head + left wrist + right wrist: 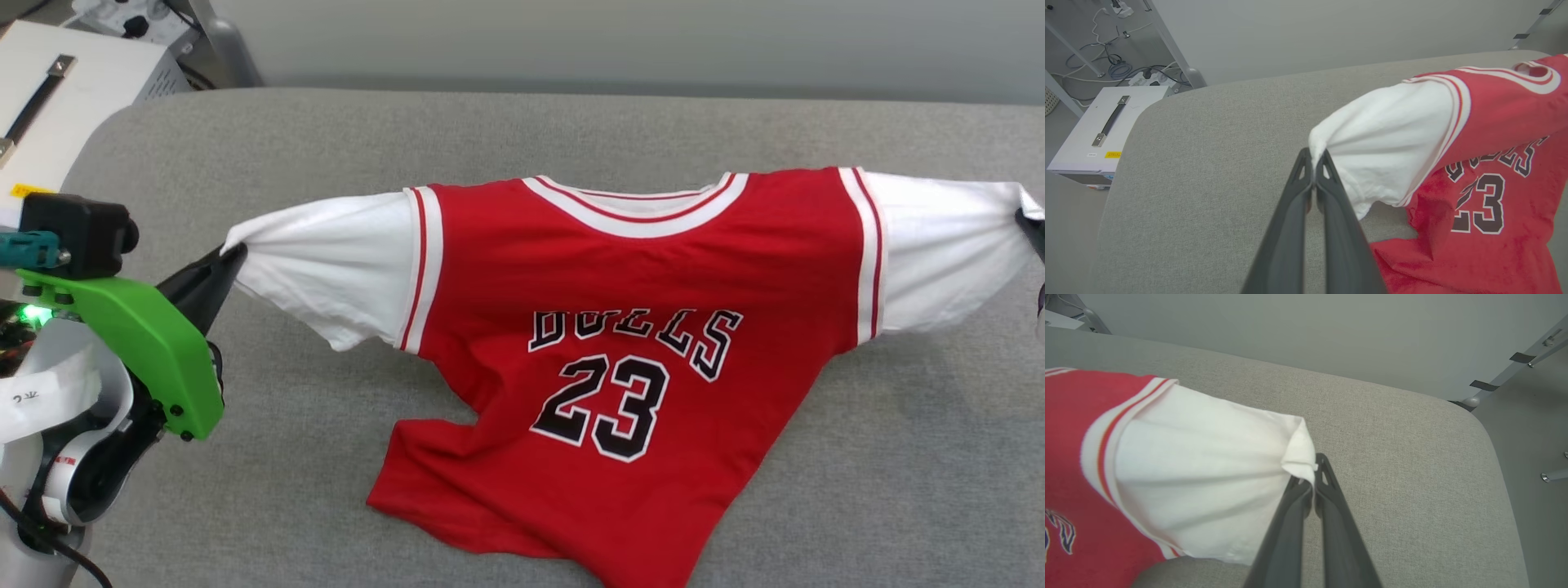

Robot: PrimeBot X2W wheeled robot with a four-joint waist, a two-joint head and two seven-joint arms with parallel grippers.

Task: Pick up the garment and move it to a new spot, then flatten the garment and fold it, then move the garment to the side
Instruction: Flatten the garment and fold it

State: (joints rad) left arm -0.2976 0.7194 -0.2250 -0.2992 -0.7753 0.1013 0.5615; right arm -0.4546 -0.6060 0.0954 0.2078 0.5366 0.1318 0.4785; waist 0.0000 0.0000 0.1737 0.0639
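The garment (629,269), a red jersey with white sleeves and a black "23", hangs stretched between my two grippers above the grey padded table (522,139). Its lower hem sags onto the surface at the front. My left gripper (231,255) is shut on the end of the sleeve at the left, seen close in the left wrist view, where the left gripper (1314,157) pinches the garment (1392,139). My right gripper (1030,222) holds the other sleeve's end at the right edge. In the right wrist view the right gripper (1310,473) is shut on the cuff of the garment (1200,469).
A white case with a black handle (1106,130) sits on the floor beyond the table's left corner, with cables and metal frame legs (1171,45) behind it. A grey wall runs behind the table. Bare padded surface lies on both sides of the jersey.
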